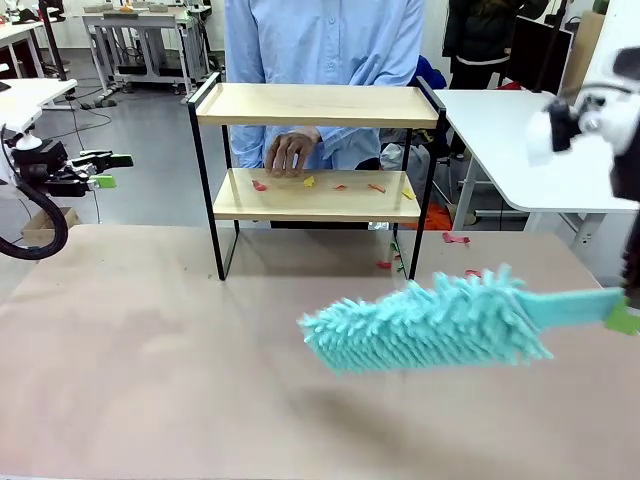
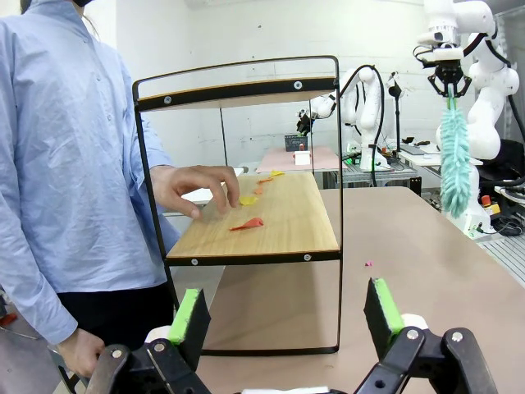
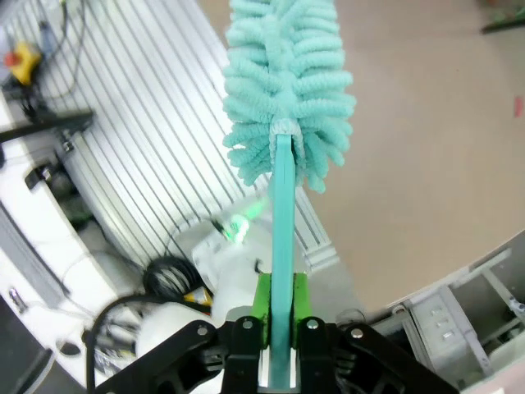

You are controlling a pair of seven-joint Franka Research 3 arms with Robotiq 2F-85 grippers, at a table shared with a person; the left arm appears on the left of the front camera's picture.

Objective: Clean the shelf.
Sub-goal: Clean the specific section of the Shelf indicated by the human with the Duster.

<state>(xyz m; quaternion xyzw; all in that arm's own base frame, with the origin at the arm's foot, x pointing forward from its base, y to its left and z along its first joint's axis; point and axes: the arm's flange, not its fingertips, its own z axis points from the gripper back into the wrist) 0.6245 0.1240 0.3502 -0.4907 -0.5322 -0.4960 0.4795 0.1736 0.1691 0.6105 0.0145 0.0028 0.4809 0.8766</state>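
Coloured scraps [image 1: 308, 182] and a person's fingers [image 1: 283, 160] lay on the shelf's [image 1: 315, 105] lower board. Well short of it, the right hand [image 3: 279, 295] clamped a teal duster [image 1: 430, 325]; the left hand [image 2: 285, 312] gaped.

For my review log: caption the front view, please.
Right gripper holds a teal duster over the table; a person's hand rests among scraps on the lower board of the shelf.

Bright, even overhead light. Soft shadow under the duster [image 1: 430, 325] on the table [image 1: 150, 350], front view. Right arm [image 1: 600, 110] at upper right motion-blurred, duster slightly soft. Left wrist view fairly sharp, right wrist view's background motion-blurred; fisheye bending toward edges.
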